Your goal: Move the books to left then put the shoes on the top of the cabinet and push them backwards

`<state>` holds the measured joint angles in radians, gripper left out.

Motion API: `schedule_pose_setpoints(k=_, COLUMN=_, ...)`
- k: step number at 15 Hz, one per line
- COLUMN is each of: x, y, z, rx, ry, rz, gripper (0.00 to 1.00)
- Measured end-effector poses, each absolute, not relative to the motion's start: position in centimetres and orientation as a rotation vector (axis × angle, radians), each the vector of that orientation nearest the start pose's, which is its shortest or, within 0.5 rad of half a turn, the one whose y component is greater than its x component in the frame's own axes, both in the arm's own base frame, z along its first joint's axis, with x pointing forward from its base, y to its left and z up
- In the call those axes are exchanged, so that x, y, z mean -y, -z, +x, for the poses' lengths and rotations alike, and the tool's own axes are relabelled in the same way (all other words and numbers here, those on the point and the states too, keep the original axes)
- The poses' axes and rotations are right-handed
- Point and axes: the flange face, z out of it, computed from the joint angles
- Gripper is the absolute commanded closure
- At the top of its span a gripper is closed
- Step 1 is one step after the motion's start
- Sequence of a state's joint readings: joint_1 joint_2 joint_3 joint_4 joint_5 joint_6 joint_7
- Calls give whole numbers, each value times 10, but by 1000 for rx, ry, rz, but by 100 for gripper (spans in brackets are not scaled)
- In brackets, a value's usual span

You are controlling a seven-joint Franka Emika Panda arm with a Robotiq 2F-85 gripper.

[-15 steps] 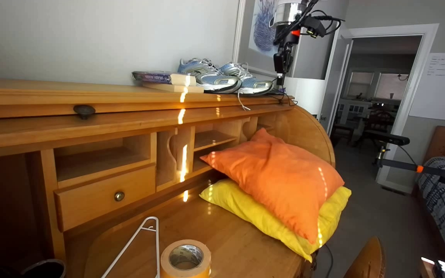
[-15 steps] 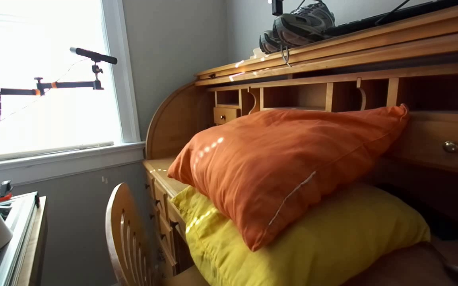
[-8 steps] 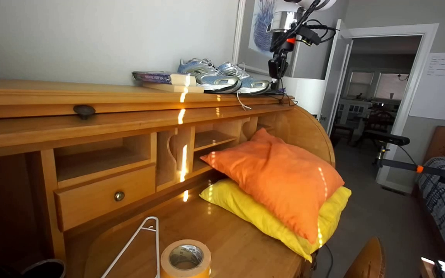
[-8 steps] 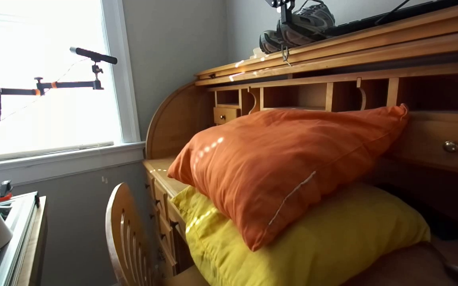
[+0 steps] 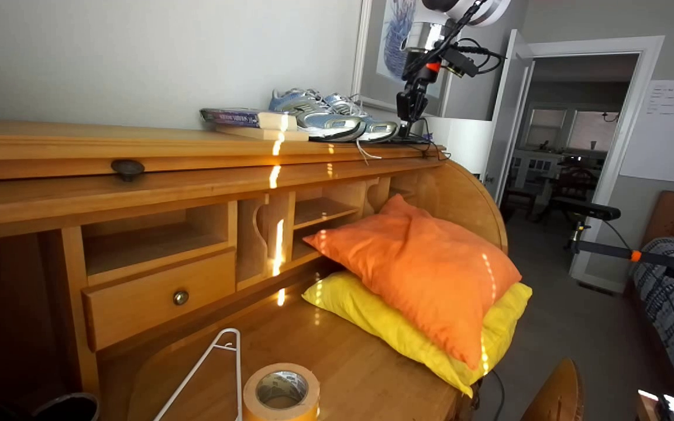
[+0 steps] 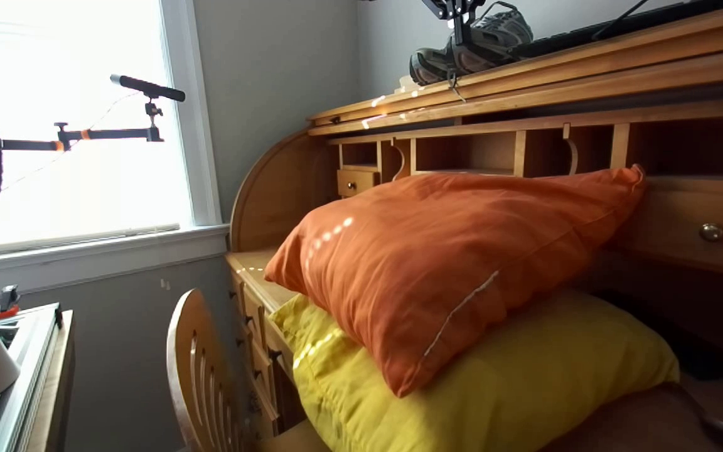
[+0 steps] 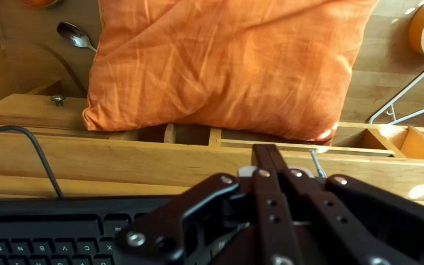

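Observation:
On top of the wooden cabinet [image 5: 155, 187] sit the two grey-and-white shoes, a nearer shoe [image 5: 334, 124] and a farther shoe [image 5: 379, 130], side by side. Right against the nearer shoe's left end in that exterior view lie the stacked books [image 5: 243, 118]. My gripper [image 5: 403, 130] points down at the toe of the farther shoe and appears to touch it. In an exterior view the gripper [image 6: 460, 47] stands before a shoe [image 6: 493, 41], partly covering it. The wrist view has the gripper [image 7: 269, 147] shut, fingertips together, nothing between them; a lace [image 7: 318, 163] shows behind, the shoes mostly hidden.
A black keyboard [image 7: 42, 235] with its cable lies on the top beside the gripper. Below, an orange pillow [image 5: 419, 275] rests on a yellow pillow [image 5: 372, 327]. Tape [image 5: 281, 392] and a white hanger [image 5: 220, 345] lie on the desk surface. A wall stands behind the shoes.
My gripper has moved leftward and slightly down in an exterior view. The farther shoe has slid left with it, closer to the other shoe. The books look unmoved.

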<state>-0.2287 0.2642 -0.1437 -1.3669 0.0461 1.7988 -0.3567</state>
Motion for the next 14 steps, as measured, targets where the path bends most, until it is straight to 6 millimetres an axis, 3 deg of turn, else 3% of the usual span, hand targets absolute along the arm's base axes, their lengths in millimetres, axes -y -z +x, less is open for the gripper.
schedule_pose_setpoints(k=9, x=222, y=-584, z=626, rx=-58, ry=364, rz=-3137, gripper=100)
schedule_pose_setpoints(k=14, x=219, y=-597, z=620, rx=-84, ry=382, rz=-3119, gripper=100)
